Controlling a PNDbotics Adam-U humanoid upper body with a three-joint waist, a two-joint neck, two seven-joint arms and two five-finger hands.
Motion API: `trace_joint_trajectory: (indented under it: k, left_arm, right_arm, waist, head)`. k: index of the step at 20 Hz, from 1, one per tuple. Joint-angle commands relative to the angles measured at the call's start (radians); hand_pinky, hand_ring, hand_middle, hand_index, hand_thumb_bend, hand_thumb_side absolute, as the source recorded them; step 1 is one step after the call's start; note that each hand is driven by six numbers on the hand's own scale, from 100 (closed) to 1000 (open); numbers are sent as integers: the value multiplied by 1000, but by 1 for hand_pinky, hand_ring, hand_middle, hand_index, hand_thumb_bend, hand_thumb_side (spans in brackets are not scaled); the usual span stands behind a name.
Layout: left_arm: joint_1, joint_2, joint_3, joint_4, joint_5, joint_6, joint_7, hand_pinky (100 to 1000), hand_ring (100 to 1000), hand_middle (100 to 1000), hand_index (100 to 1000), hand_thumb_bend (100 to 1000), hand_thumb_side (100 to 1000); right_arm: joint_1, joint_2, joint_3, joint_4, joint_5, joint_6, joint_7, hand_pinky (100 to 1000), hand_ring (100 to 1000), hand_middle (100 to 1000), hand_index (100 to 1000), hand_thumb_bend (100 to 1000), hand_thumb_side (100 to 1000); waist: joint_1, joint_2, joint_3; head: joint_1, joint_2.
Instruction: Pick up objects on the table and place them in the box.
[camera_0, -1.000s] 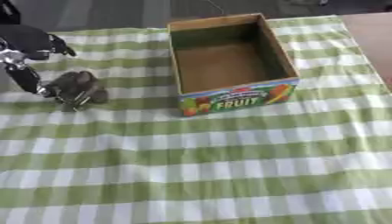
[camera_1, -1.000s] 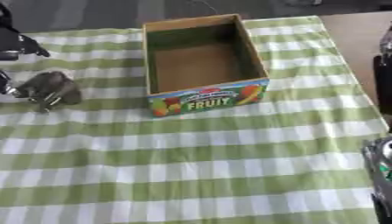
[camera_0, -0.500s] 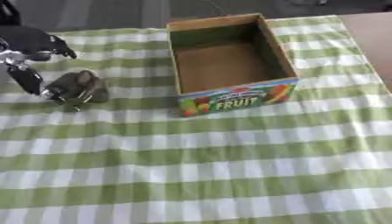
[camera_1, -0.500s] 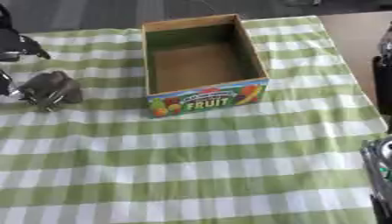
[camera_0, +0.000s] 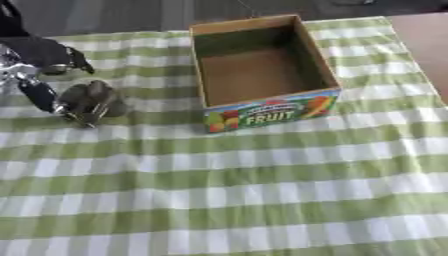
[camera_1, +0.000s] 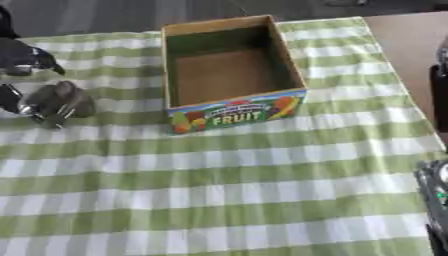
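Note:
A small grey-brown lumpy object (camera_0: 90, 99) lies on the green checked cloth at the far left. My left hand (camera_0: 37, 59) comes in from the upper left and hovers just behind and left of it. The hand's fingers are spread; one dark finger (camera_0: 40, 95) reaches down against the object's left side, and the others stay above it. The cardboard fruit box (camera_0: 262, 114) stands open and empty at the centre back, to the right of the object. A dark and silver part of my right hand (camera_1: 436, 199) shows at the lower right edge of the right eye view.
The checked cloth (camera_0: 245, 190) covers the table out to the front. A bare brown table corner (camera_0: 424, 37) shows at the back right. A dark floor lies beyond the far edge.

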Motion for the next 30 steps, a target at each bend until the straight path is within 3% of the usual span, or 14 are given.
trace_joint_trajectory:
  k: [1,13,19,26,30]
  left_arm:
    - [-17,12,0,-7,14,-3,-5,843,798,796,897,502,331]
    - [-14,-5,0,22,58,-7,-26,811,731,700,762,417,288]
    - [-7,-9,2,30,84,5,-29,758,687,700,743,323,271]
    - [-1,-9,3,26,101,20,0,679,606,637,673,100,227]
    - [1,-6,3,21,99,31,34,653,584,608,648,100,218]
  right_arm:
    - [-3,-10,-8,-18,-5,2,-2,803,617,676,784,100,664]
    - [-3,-6,-11,-18,-4,6,-7,804,619,677,786,100,665]
    - [-5,-3,-12,-18,-3,5,-6,805,621,676,787,100,662]
    - [-6,-2,-12,-18,-4,4,-4,805,623,677,788,100,660]
    - [-6,-1,-11,-18,-4,4,-2,806,624,678,788,100,662]
  waist:
    - [-1,-19,-1]
    - [0,-17,-11]
    - [-1,-17,-12]
    - [-1,-20,-10]
    - [-1,-24,-8]
  head:
    - [3,-9]
    - [16,-9]
    - [21,-9]
    - [22,-9]
    - [20,-7]
